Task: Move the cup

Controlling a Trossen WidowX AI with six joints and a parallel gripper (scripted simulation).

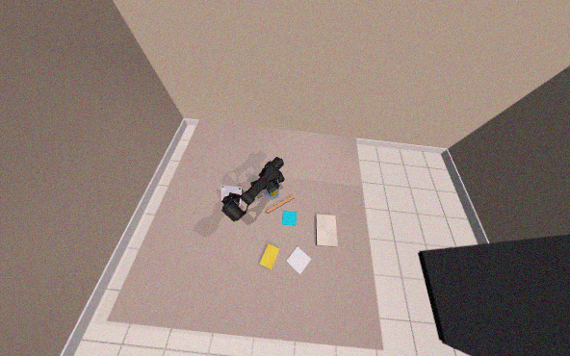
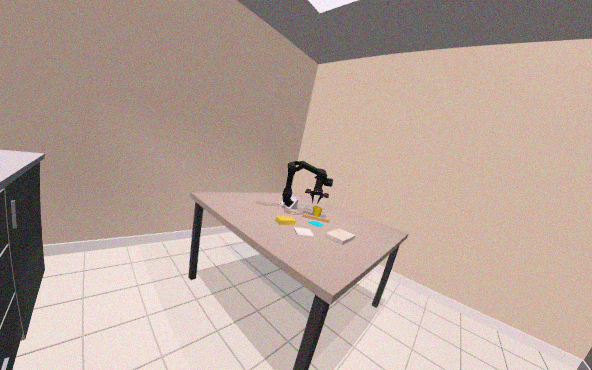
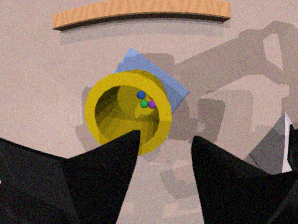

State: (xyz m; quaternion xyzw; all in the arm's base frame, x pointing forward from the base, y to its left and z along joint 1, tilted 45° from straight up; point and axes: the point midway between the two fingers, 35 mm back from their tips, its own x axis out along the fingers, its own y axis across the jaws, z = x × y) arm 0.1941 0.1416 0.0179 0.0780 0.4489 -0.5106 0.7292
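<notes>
The yellow cup (image 1: pixel 273 192) (image 2: pixel 317 211) (image 3: pixel 165 120) stands upright on a blue pad (image 1: pixel 268 195) (image 3: pixel 132 60). Blue, green and purple marbles (image 3: pixel 144 104) lie inside it. My gripper (image 2: pixel 315 201) (image 3: pixel 166 140) points down just above the cup, part-way open, with nothing between its fingers. In the wrist view the left fingertip overlaps the cup's near rim and the right fingertip is to the right of the cup. A flat cyan square pad (image 1: pixel 289 218) (image 2: pixel 316 224) lies on the table beyond the wooden bar. The arm hides part of the cup in the top view.
An orange wooden bar (image 1: pixel 280 204) (image 2: pixel 310 217) (image 3: pixel 142 10) lies between the cup and the cyan pad. A yellow block (image 1: pixel 270 256) (image 2: pixel 285 220), a flat white square (image 1: pixel 298 260) (image 2: pixel 303 232) and a beige box (image 1: pixel 326 231) (image 2: pixel 341 236) lie farther out on the table.
</notes>
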